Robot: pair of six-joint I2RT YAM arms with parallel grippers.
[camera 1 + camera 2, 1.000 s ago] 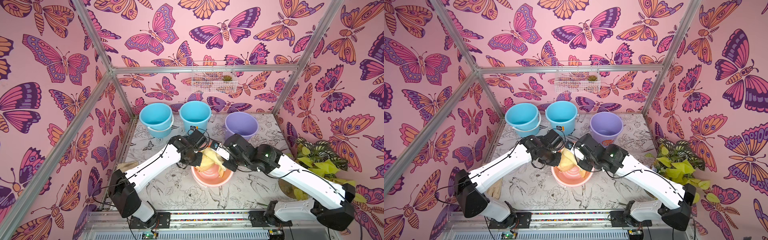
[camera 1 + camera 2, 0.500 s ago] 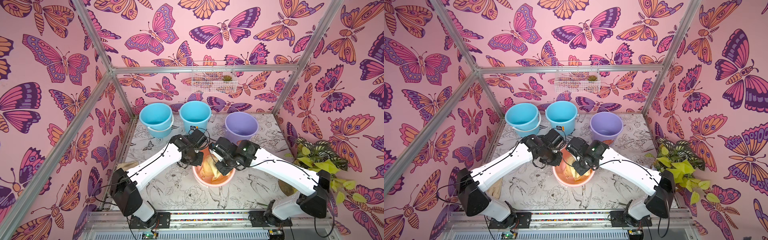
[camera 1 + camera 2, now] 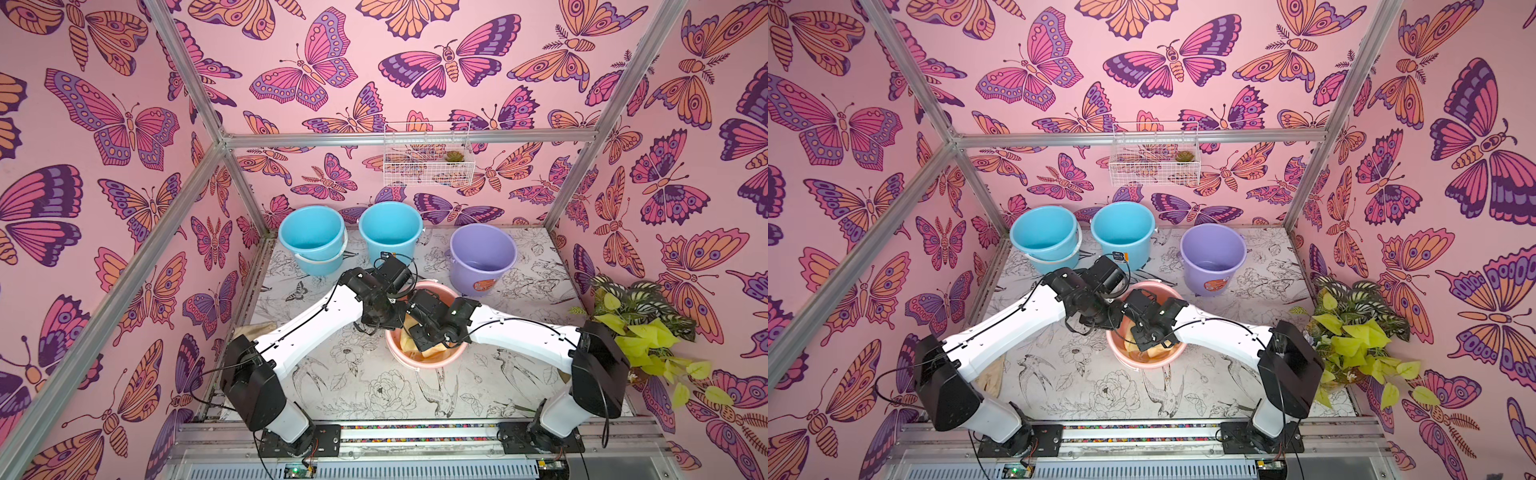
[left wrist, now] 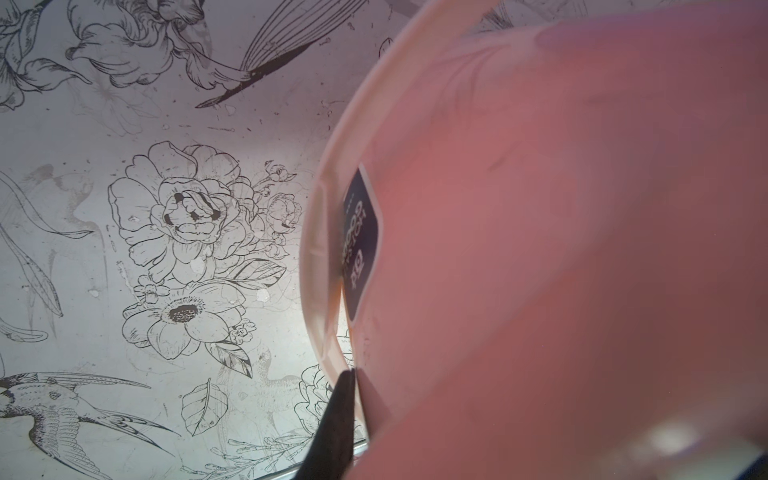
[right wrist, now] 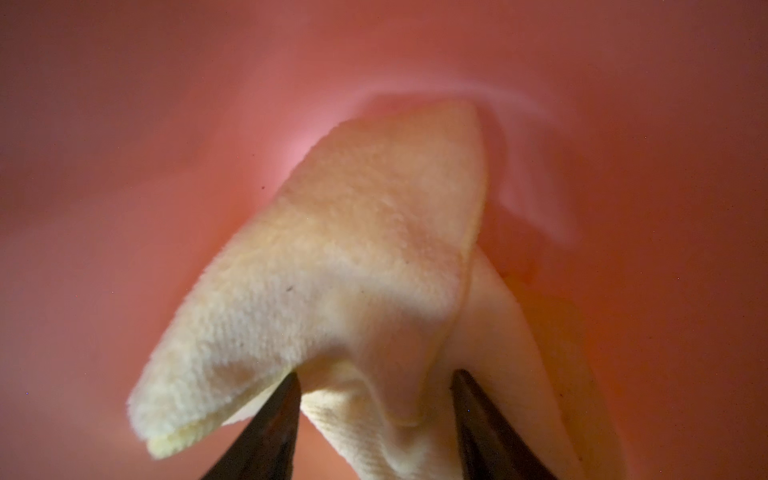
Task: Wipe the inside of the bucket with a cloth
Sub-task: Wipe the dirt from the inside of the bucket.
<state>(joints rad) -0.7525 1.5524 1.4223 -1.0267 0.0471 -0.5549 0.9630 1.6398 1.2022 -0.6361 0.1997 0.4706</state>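
1. The pink bucket [image 3: 422,365] stands near the middle of the table [image 3: 374,395], with the blue and purple buckets close behind it, toward 12 o'clock.
2. The left end effector [image 4: 353,378] is clenched on the rim of the pink bucket, at about 10 o'clock of its mouth. One dark finger shows outside the wall; the other is hidden behind it.
3. The right arm comes in from 3 o'clock, and the right end effector [image 5: 376,374] is down inside the bucket. Its fingers [image 5: 274,415] stand apart, released and not pinching.
4. The pale yellow cloth [image 5: 353,270] is inside the bucket. In both top views it shows under the right wrist, from 5 to 7 o'clock of the mouth [image 3: 1131,347].
5. The relation that matters: the cloth lies directly ahead of the right end effector and partly between its fingers. Its long fold runs away from them toward the bucket's bottom.
6. The right arm is the nearer one, so it probably only has to close on the fold before rubbing the wall.
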